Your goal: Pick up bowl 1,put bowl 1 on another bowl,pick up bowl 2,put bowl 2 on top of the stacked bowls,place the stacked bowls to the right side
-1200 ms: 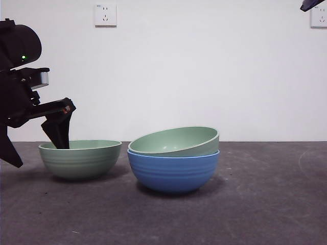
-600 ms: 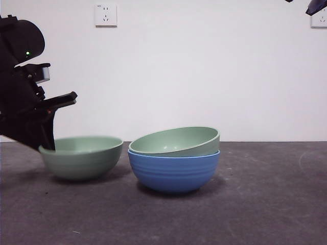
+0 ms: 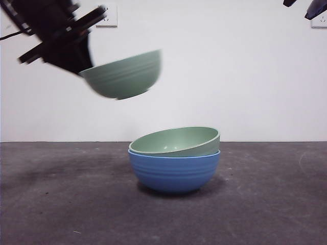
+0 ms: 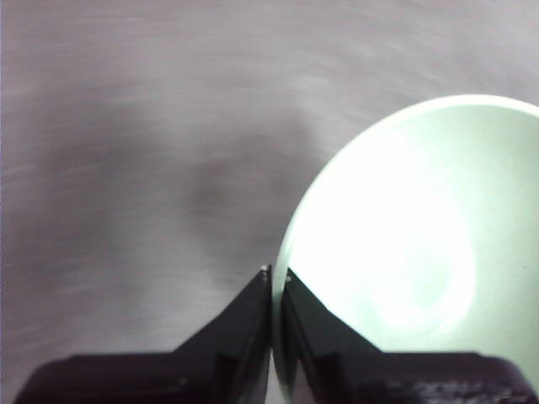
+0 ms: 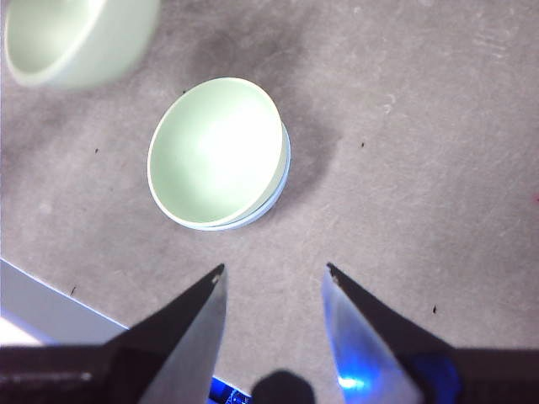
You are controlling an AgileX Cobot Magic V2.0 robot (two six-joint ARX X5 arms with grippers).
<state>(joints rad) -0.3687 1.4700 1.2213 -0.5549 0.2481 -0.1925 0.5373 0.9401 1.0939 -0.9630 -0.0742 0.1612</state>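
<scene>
My left gripper [image 3: 84,61] is shut on the rim of a sage-green bowl [image 3: 124,75], bowl 2, held tilted high in the air at the upper left. In the left wrist view the jaws pinch that bowl's [image 4: 413,252] rim at the gripper [image 4: 277,273]. On the table sits the blue ribbed bowl [image 3: 173,172] with another green bowl [image 3: 176,142] resting tilted in it; the right wrist view shows this pair [image 5: 217,151] from above. My right gripper [image 5: 274,271] hangs open high above the table, well off the bowls.
A dark grey table [image 3: 265,204] runs under everything, with a white wall and two wall sockets [image 3: 106,15] behind. The lifted bowl [image 5: 76,38] also shows blurred in the right wrist view.
The left gripper has lifted the green bowl off the table at the left and carried it up and rightward. The blue and green pair has stayed put.
</scene>
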